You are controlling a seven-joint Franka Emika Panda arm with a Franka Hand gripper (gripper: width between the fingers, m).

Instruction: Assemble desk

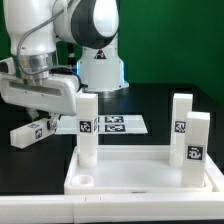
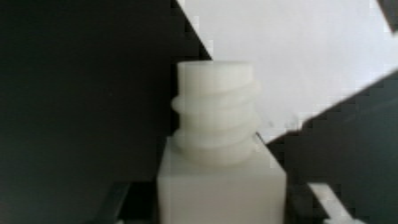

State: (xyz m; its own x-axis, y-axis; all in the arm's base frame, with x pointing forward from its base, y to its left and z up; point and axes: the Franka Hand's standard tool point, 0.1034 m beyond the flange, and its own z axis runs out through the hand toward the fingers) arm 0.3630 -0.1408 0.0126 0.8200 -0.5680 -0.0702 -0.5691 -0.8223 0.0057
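- My arm [image 1: 60,40] bends down over the exterior view's left side, wrist low above the tabletop [image 1: 140,172].
- My claw [image 1: 82,105] is clenched around a sideways desk leg [image 1: 88,128], out to the left of the tabletop; the wrist view shows its ridged peg end [image 2: 215,110].
- Two more legs [image 1: 188,136] stand upright at the tabletop's right side.
- A fourth leg [image 1: 33,132] stands in the tabletop's rear-left corner.
- A green wall [image 1: 180,40] stands behind.

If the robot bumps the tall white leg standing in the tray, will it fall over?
Probably it could tip: the leg stands tall and narrow in the tabletop. It looks like stiff plastic, so it likely won't bend. Its blocky, flat sides suggest it wouldn't roll far.
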